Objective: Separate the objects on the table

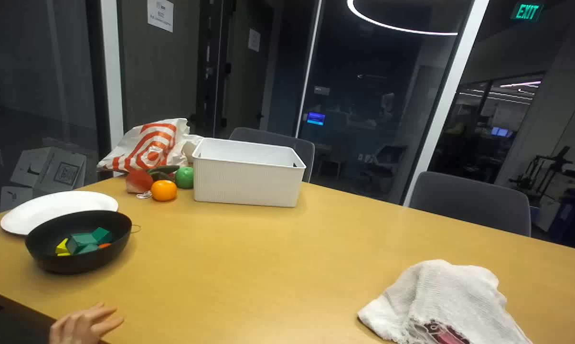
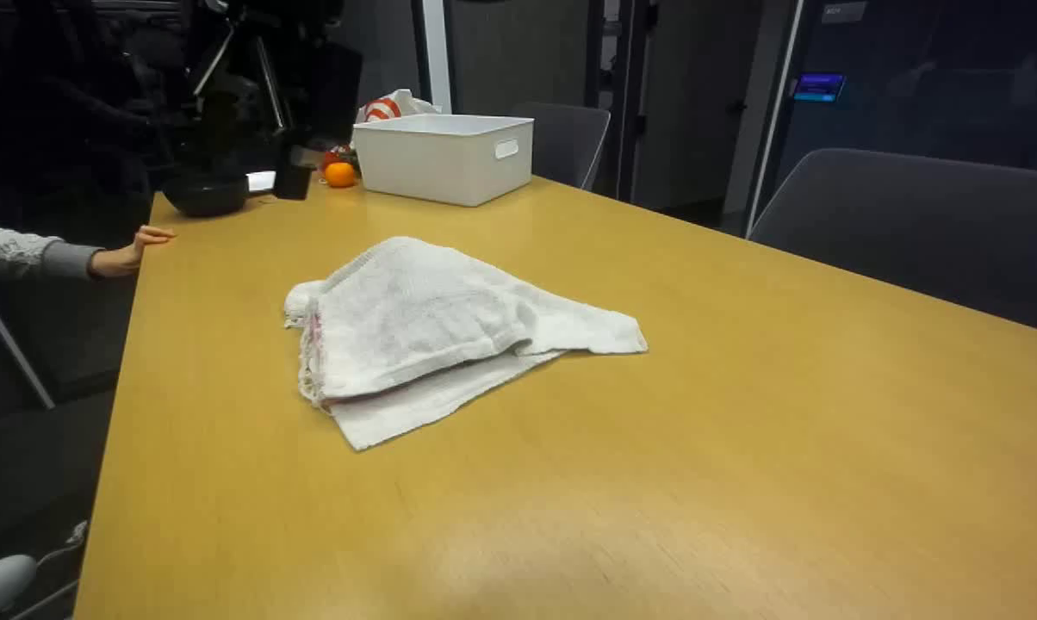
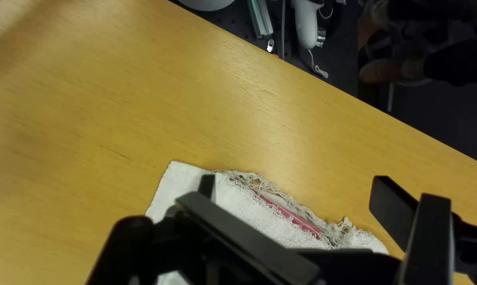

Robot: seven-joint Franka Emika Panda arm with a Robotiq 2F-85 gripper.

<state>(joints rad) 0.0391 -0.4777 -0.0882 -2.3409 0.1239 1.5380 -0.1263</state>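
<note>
Around you on the tan wooden table [image 2: 699, 482], a person's sleeved arm [image 2: 62, 258] extends to the edge, an orange [image 1: 164, 190] and a bullseye-printed bag [image 1: 149, 148] sit near the white bin [image 1: 247, 186], and the rumpled white towel [image 2: 424, 310] partly covers a pink cloth [image 3: 290, 215]. Your gripper [image 3: 302, 209] is spread wide, its fingers [image 3: 393, 211] apart from the towel beyond them. Beside a white plate [image 1: 58, 203], the black bowl [image 1: 79, 263] contains green and yellow blocks [image 1: 77, 242]; the bin's floor is hidden from you.
</note>
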